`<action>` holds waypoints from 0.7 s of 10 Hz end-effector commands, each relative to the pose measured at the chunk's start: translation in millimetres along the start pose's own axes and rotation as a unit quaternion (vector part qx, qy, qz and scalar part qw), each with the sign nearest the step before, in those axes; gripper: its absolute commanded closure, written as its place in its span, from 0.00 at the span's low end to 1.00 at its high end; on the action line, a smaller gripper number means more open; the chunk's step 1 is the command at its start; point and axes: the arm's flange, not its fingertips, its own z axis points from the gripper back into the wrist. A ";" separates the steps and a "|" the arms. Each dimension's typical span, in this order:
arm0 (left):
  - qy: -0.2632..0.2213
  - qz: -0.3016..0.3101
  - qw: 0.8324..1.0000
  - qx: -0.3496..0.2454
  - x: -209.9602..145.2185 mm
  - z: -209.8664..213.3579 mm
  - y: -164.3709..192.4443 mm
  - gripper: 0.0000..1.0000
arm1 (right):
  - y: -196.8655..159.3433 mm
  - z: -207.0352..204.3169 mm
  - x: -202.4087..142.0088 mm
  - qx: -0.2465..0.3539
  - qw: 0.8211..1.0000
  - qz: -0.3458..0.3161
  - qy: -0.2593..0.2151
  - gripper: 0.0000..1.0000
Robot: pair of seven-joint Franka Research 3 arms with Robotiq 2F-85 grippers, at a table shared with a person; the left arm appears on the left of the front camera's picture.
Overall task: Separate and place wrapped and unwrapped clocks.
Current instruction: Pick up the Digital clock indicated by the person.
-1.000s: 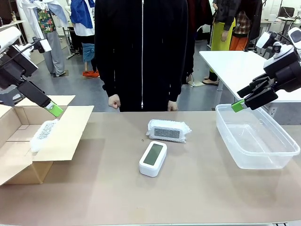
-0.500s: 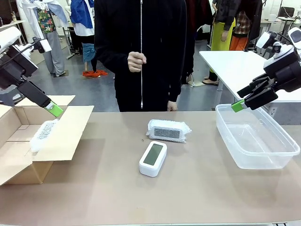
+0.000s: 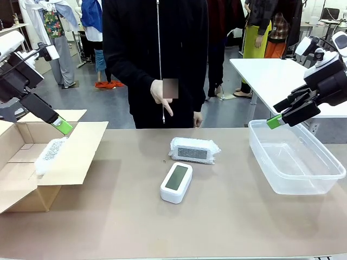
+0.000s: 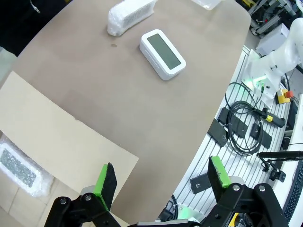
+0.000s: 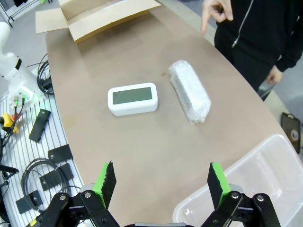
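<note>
A bare white clock [image 3: 176,182] [image 4: 162,53] [image 5: 132,99] lies at the table's middle. Just behind it rests a bubble-wrapped clock [image 3: 194,149] [image 4: 130,15] [image 5: 189,97]. Another wrapped clock [image 3: 50,154] [image 4: 19,168] lies in the cardboard box [image 3: 81,157] at the left. My left gripper [image 3: 63,127] [image 4: 161,179] hangs open above the box flap with nothing in it. My right gripper [image 3: 275,121] [image 5: 159,180] is open and empty above the far rim of the clear plastic bin [image 3: 303,179] [image 5: 246,179]. A person's hand [image 3: 162,96] [image 5: 214,10] points a finger down toward the table.
The person in black [image 3: 157,54] stands at the far edge. A white table [image 3: 271,76] stands behind the bin. Cables and mounts [image 4: 246,127] [image 5: 33,142] lie past the table's near edge. Bare tabletop [image 3: 179,227] runs between box and bin.
The person's hand rose from the table edge to chest height, then came down a little with a finger pointing down. Both grippers and the clocks stayed still.
</note>
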 end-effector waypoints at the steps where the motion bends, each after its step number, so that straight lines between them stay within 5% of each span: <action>1: 0.004 -0.003 1.000 0.000 -0.4 0.8 -0.1 0.00 | -2.3 -3.5 0.2 0.013 1.000 0.005 -0.013 0.00; 7: 0.004 -0.003 1.000 0.000 -0.4 0.8 -0.1 0.00 | -2.3 -3.5 0.2 0.013 1.000 0.005 -0.013 0.00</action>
